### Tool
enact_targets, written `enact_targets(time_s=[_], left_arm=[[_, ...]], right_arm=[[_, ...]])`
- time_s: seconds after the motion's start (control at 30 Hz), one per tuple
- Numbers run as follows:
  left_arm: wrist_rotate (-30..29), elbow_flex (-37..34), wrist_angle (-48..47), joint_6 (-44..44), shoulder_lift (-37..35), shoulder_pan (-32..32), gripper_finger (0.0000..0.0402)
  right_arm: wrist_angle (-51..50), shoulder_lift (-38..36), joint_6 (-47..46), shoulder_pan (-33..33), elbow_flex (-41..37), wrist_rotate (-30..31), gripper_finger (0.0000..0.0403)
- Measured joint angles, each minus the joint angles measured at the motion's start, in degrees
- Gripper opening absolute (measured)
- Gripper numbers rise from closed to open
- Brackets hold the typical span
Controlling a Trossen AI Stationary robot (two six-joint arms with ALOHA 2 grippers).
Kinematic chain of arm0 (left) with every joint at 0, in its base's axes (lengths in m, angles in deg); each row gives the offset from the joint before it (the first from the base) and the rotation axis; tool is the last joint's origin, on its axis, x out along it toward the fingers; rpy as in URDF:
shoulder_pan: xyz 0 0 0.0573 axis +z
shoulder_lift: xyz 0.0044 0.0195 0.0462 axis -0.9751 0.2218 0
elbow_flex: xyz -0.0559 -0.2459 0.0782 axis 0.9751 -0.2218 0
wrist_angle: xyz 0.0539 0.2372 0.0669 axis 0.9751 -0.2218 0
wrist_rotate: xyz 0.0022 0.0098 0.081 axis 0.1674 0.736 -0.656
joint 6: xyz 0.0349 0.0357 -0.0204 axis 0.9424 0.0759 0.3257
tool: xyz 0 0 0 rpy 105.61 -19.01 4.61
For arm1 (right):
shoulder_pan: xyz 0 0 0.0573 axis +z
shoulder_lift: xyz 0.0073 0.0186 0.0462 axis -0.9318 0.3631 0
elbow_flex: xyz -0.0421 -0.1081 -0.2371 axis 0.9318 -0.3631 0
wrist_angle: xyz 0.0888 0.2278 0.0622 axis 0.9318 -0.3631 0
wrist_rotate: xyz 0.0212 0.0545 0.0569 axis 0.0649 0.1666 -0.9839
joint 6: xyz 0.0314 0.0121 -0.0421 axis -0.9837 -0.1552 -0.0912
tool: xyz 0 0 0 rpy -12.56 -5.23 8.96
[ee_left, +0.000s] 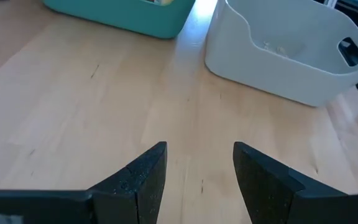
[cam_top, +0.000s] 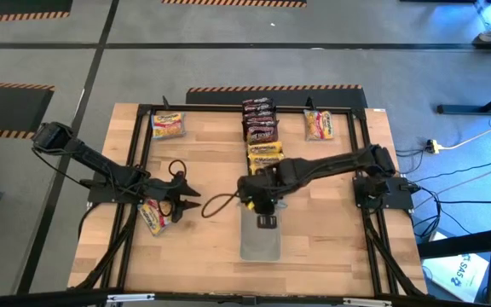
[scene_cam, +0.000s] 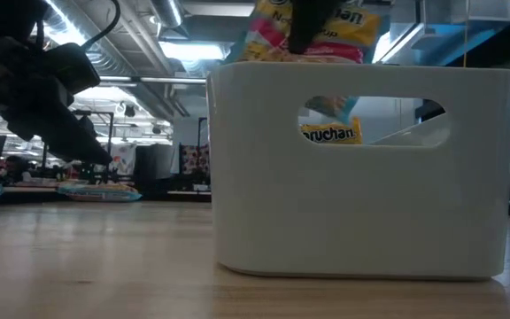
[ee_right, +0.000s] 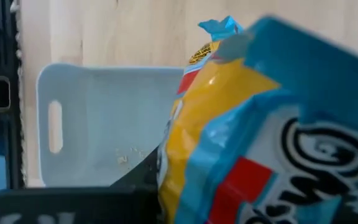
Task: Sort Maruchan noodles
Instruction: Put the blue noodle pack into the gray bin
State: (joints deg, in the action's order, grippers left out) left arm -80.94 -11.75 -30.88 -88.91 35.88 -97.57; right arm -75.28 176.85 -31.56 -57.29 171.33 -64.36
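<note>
Yellow crinkly plastic Maruchan noodle packet (ee_right: 229, 124): pinched in the right claw (cam_top: 261, 198), held over the pale rectangular plastic tray (cam_top: 260, 243) at the table's near middle. Risk: an off-centre release could catch the packet on the rim and tip it outside. Left claw (cam_top: 190, 201): spread, empty, at left.

An overhead camera looks straight down on the whole wooden desk (cam_top: 314, 239), a desk-level camera sits close against the white bin (scene_cam: 361, 168), and the right wrist camera looks down into that same bin from nearby, while the left one looks across the desk towards the bins.
</note>
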Motion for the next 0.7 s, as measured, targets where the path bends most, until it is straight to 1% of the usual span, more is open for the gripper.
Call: enact_targets(time_s=[0.1,0.3,0.53,0.7], left_arm=[[-0.7,0.0,0.1,-0.1,0.0,0.0,0.018],[-0.9,0.0,0.5,-0.4,0.0,0.0,0.018],[-0.9,0.0,0.7,-0.5,0.0,0.0,0.018],[-0.9,0.0,0.7,-0.5,0.0,0.0,0.018]], right_arm=[[0.8,0.8,2.8,1.5,0.0,-0.2,0.0106],[1.0,2.6,3.0,2.6,0.0,-0.7,0.0107],[-2.1,6.5,3.0,2.1,0.0,-0.1,0.0107],[-2.3,8.1,3.6,2.0,0.0,-0.5,0.0107]])
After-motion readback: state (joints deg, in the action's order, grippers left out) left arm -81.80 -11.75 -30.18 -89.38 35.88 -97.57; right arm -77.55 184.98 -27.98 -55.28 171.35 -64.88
